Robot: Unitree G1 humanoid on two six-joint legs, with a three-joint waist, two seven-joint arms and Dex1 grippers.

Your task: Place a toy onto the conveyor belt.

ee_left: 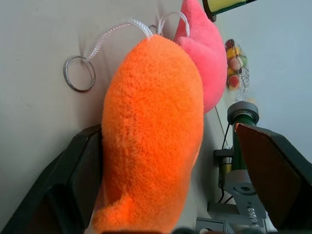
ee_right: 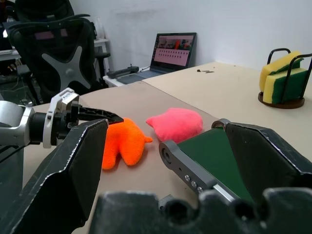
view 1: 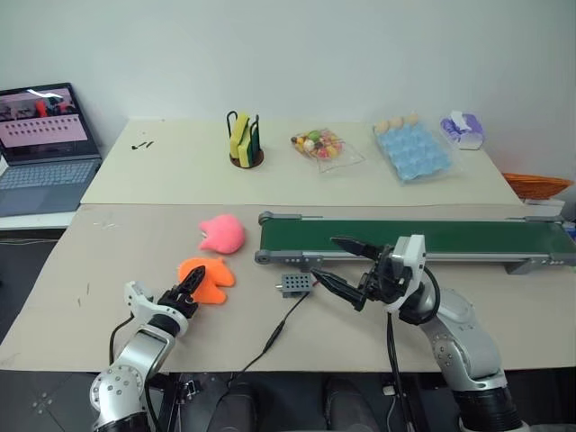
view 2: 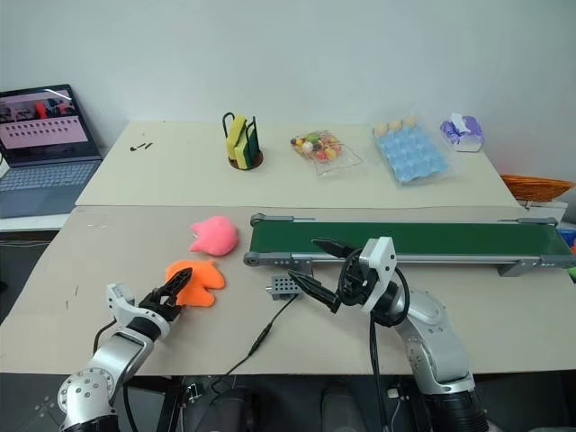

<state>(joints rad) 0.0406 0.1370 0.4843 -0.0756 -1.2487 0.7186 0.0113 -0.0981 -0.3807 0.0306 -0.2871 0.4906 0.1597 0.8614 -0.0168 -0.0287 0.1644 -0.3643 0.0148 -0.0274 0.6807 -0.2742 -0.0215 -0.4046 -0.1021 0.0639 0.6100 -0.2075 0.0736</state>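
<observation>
Nearest, the left gripper (view 1: pixel 187 290) was seen low over the tabletop (view 1: pixel 108 261) with its two black fingers spread to either side of the toy (view 1: pixel 208 278), the bright orange plush lying flat on the table. In the left wrist view one finger (ee_left: pixel 73 170) appeared pressed against the toy's flank while the other (ee_left: pixel 273 170) stood off from it, so the toy was bracketed but not yet pinched; whether the near finger truly bore on the plush could not be settled from that view. The jaws were best closed squarely across the thick middle of the body rather than on a thin lobe, since soft plush was judged likely to slip or fold out of a shallow bite. The white cord and metal ring (ee_left: pixel 79 73) at the toy's far end were best kept out of the pinch.

Beside it, on the robot's right, the right gripper (view 1: pixel 350 274) hung above the table with its fingers well apart and nothing between them, close to the near end of the conveyor belt (view 1: pixel 450 238). A small grey box (view 1: pixel 295 285) with a dark cable lay near it, and was to be cleared during the carry.

Just beyond the orange toy lay a pink plush (view 1: pixel 222 233), close to it, and was not to be caught by the closing fingers. Beyond that the dark green belt ran off to the right, bare of toys.
</observation>
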